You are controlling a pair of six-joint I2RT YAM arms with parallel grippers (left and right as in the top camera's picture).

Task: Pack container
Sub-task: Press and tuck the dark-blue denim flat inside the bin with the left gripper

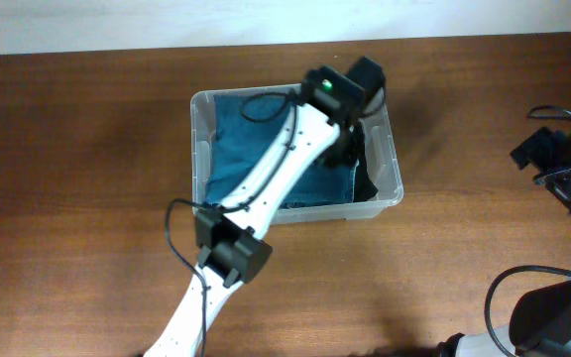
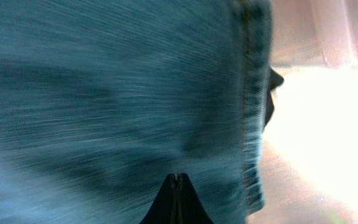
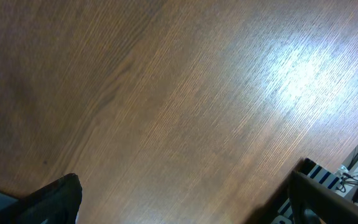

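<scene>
The clear plastic container (image 1: 197,149) stands at the middle back of the table with folded blue jeans (image 1: 234,141) lying inside it. My left arm reaches over the bin, and my left gripper (image 1: 351,149) is above its right end, over the jeans. In the left wrist view the denim (image 2: 104,93) fills the frame with its stitched hem at the right, and my left fingers (image 2: 177,182) are shut together with their tips above the cloth. My right gripper (image 3: 185,199) is open and empty above bare wood, at the table's right edge (image 1: 563,169).
The brown wooden table (image 1: 87,198) surrounds the bin. The right arm's base and cables (image 1: 548,307) sit at the lower right corner. A pale wall runs along the table's back edge.
</scene>
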